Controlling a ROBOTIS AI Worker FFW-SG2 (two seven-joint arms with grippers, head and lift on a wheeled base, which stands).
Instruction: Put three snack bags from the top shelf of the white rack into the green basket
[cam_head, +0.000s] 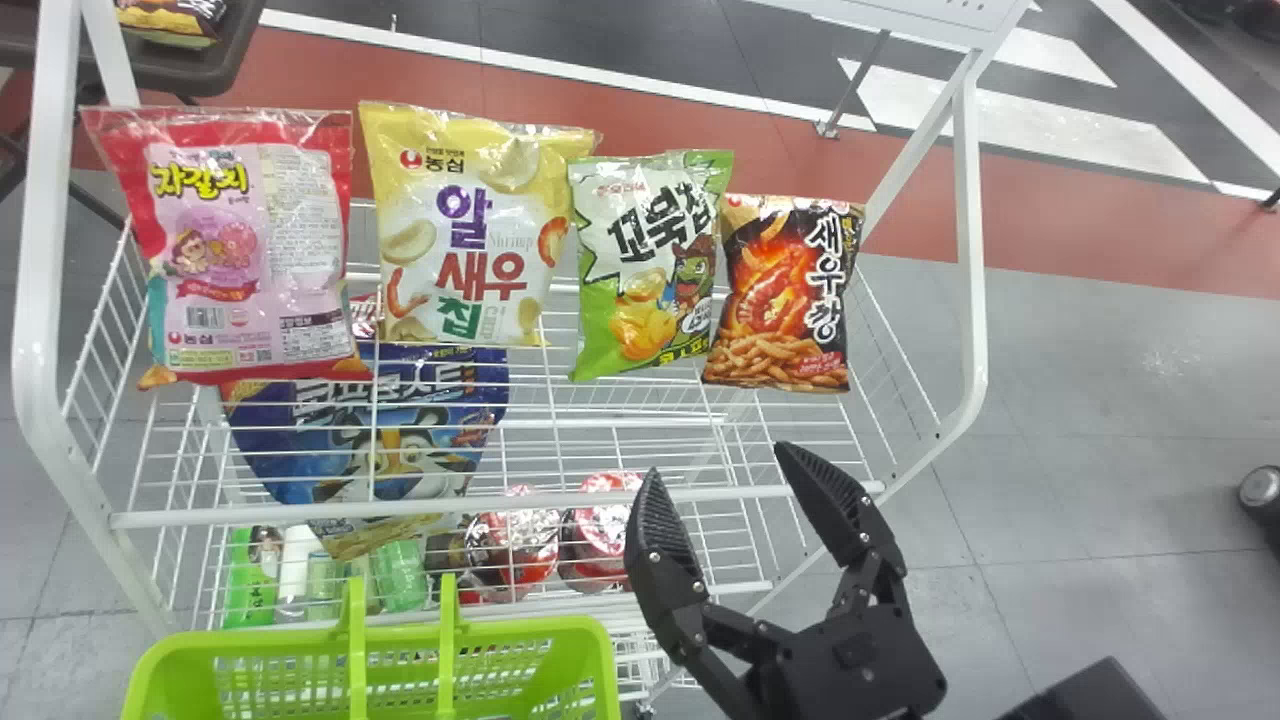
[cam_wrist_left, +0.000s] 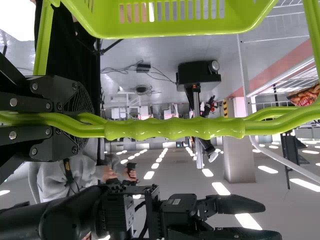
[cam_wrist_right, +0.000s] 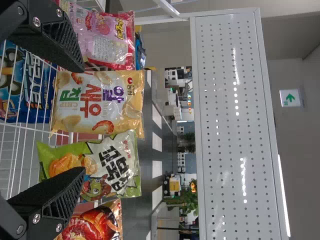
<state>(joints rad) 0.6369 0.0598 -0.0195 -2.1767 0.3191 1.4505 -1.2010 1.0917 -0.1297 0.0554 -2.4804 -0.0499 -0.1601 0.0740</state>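
Green-and-white snack bag (cam_head: 640, 290): stands on the top shelf (cam_head: 300, 512) of the white rack (cam_head: 972, 200), third from the robot's left, with its long axis roughly upright and its broad face towards the robot.
Right gripper (cam_head: 718, 462): spread wide, holding nothing; lies nearer to the robot than the bags, pointing forward and a little left. Seems the natural one for the pick.
Line to the bag: forward and slightly left from the fingertips, judging by the head view.
Spread against bag: runs sideways across the width, square to the long axis; probably too narrow to take both side edges.
Aim in the right wrist view: falls near the border with the yellow snack bag (cam_wrist_right: 97, 102), so likely needs a small shift to the right before closing.
Neighbours: yellow close on the left, black-and-orange snack bag (cam_head: 785, 300) close on the right; could get nudged by a finger going in off-centre.
Left gripper (cam_wrist_left: 80, 122): clamped around the basket handle (cam_wrist_left: 175, 129).
Green basket (cam_head: 540, 632): sits in front of the rack, to the left of the right gripper; calls for a move back and left after the grasp.
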